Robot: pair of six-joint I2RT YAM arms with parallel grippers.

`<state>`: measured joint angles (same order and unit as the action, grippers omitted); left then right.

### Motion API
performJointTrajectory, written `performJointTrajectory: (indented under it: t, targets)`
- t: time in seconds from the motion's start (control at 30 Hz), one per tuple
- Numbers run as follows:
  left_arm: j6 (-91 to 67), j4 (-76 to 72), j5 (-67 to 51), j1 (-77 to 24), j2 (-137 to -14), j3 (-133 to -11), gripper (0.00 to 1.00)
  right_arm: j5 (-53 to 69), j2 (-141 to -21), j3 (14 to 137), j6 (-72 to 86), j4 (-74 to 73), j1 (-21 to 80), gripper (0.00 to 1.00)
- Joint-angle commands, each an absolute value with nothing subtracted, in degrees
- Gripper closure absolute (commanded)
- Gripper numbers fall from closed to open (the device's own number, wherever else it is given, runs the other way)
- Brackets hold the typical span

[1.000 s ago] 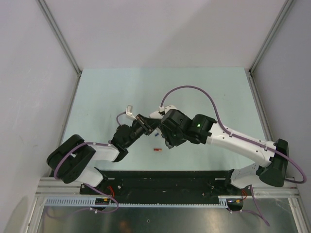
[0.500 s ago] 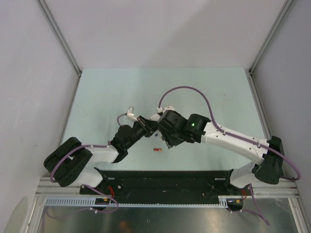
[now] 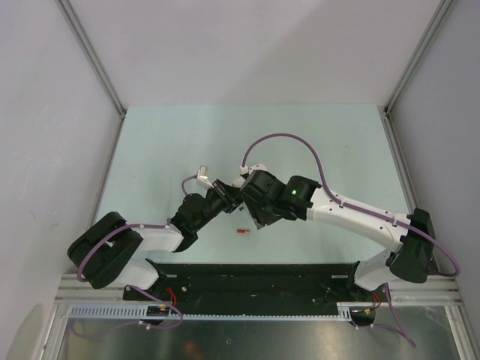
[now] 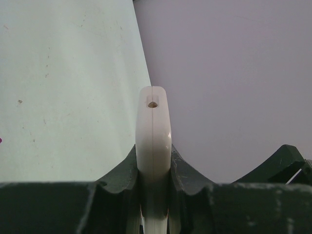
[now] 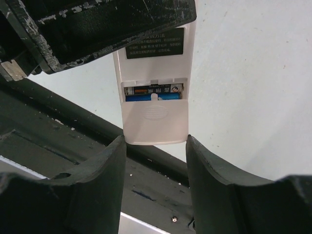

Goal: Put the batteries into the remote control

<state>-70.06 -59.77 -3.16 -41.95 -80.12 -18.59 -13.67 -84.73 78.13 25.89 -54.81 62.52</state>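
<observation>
My left gripper [image 4: 154,161] is shut on the white remote control [image 4: 153,131], seen edge-on, and holds it above the table. In the right wrist view the remote's plain back [image 5: 156,124] faces the camera. Its cover is slid partly back, showing a grey-silver battery [image 5: 153,89] and a bright blue battery [image 5: 146,97] in the compartment. My right gripper [image 5: 156,141] is closed on the remote, with a fingertip at each lower corner. A red battery [image 3: 241,233] lies on the table below both grippers [image 3: 223,196] [image 3: 250,212]. The dark blue-purple battery is partly visible between the grippers.
The black base plate [image 3: 255,277] of the arms runs along the near edge, just behind the remote in the right wrist view [image 5: 73,146]. Grey walls enclose the pale green table [image 3: 315,142] on three sides.
My right arm has shifted a little left, its gripper still closed on the remote's end. My left arm's base has turned slightly; the remote stays held.
</observation>
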Motion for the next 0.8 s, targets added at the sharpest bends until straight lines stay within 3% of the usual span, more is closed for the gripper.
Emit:
performJointTrajectory:
  t: [0.0,0.77]
  targets:
    - [-70.1,-61.8,-2.9,-42.5,-78.7,-20.7,1.0,-14.3,-85.3,80.4,26.6,-53.2,62.4,1.0]
    - [-70.1,-61.9,-2.5,-43.1,-77.4,-20.7,1.0,-12.7,-86.2,80.4,29.4,-52.3,60.9,1.0]
